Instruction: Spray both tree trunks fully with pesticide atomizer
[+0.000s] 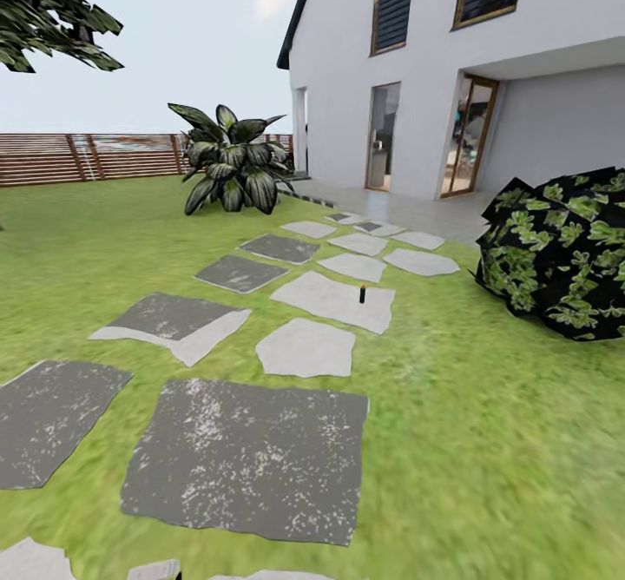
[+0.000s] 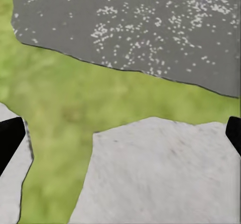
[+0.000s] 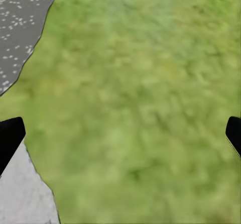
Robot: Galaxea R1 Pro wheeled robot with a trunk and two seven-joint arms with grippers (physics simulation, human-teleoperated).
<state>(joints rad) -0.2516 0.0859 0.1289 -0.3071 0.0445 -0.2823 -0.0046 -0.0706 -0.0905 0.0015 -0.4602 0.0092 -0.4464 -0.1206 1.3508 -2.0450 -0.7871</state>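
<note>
From the head cam I can see the pesticide atomizer standing upright on a pale stepping stone out on the lawn, in front of the white house. Left gripper is spread wide over a pale stone with nothing in it. Right gripper is spread just as wide over grass, also empty.

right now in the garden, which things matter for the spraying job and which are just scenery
Belongs to the job:
small dark atomizer standing on a pale stepping stone
lawn it must be reached across

Just scenery:
spiky leafy plant
round dark bush
white house
slat fence

Both grippers hang open over the ground, holding nothing.
</note>
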